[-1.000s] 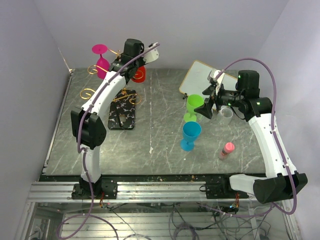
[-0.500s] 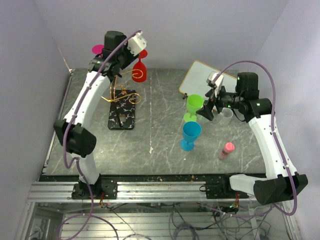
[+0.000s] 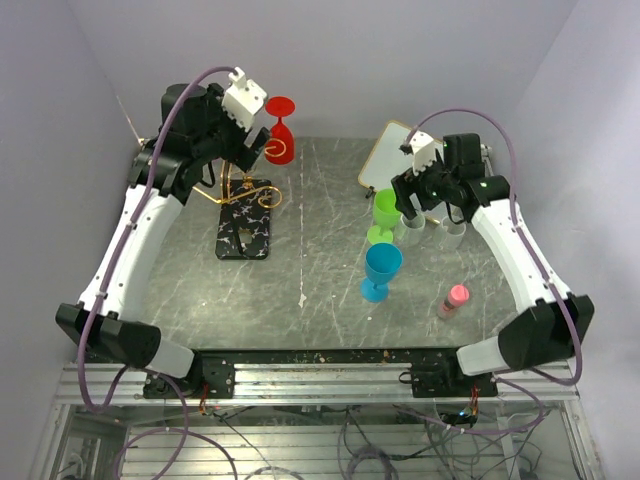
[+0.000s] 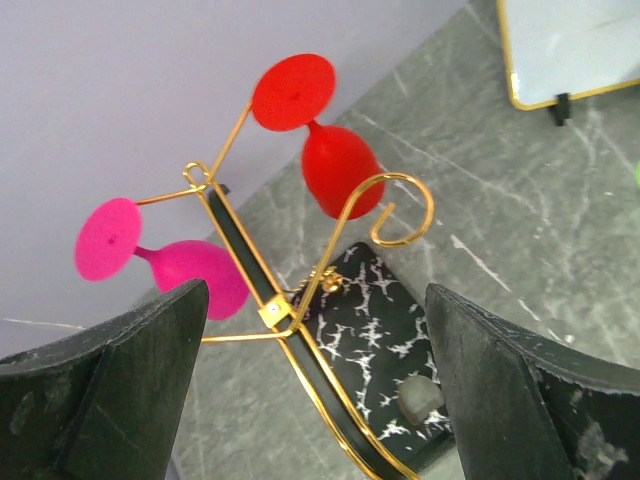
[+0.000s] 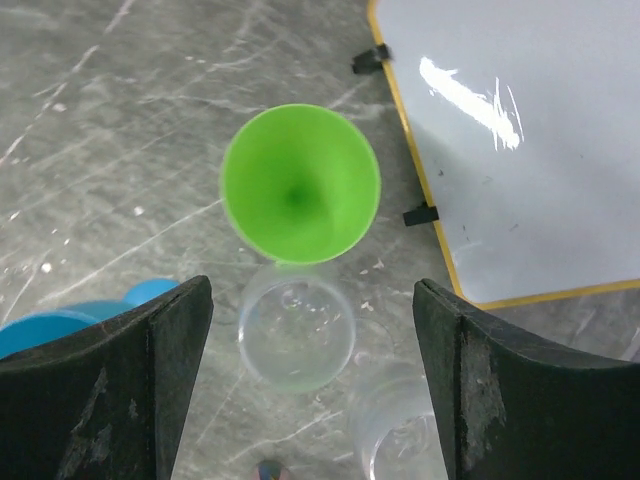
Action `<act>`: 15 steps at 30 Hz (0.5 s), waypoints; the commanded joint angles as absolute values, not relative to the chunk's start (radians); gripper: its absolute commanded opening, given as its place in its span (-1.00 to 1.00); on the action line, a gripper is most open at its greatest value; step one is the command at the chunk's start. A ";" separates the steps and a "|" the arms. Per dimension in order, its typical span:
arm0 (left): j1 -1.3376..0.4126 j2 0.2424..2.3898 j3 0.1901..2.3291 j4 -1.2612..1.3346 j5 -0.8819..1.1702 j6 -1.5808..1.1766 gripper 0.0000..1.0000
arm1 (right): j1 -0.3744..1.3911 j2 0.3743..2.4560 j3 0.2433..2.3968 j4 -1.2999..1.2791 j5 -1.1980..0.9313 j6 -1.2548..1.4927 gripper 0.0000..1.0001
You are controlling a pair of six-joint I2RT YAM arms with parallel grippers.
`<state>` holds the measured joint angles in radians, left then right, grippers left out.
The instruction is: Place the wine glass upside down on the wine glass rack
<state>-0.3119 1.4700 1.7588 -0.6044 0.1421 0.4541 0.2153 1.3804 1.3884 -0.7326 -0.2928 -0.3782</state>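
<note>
- Your right gripper hangs with its two dark fingers spread wide and nothing between them.
- Framed between those fingers, at the centre of the right wrist view, stands the green wine glass. It is upright on the table with its open mouth facing the camera.
- Its long axis points straight up at the gripper, so a grasp looks likely to need the bowl or stem taken from the side.
- A clear glass stands just beside the green one, toward the bottom of the frame. A second clear glass sits at lower right, and a blue wine glass shows at the lower left edge.
- A gold-framed white board fills the upper right.
- In the top view, the wine glass rack stands at upper left, well apart from the green glass right of centre. The right arm is the nearer one to the glass; the left arm is nearer the rack.
- Your left gripper is also wide open and empty, looking at the rack.
- A red glass and a pink glass hang there upside down, and one curled arm end at centre carries nothing.
</note>
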 commanded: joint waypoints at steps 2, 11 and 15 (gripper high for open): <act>-0.311 1.360 1.671 -0.601 0.257 0.394 0.99 | 0.216 1.479 1.471 -0.682 -0.150 -0.270 0.58; -0.311 1.254 1.560 -0.585 0.260 0.428 0.99 | 0.216 1.651 1.565 -0.703 -0.124 -0.244 0.20; -0.311 1.244 1.550 -0.583 0.260 0.430 0.99 | 0.216 1.699 1.586 -0.731 -0.138 -0.246 0.01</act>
<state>-0.3119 1.2594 1.5642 -0.6106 0.2306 0.4259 0.2153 1.6630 1.5486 -0.7052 -0.1413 -0.2588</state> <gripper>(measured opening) 0.994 0.545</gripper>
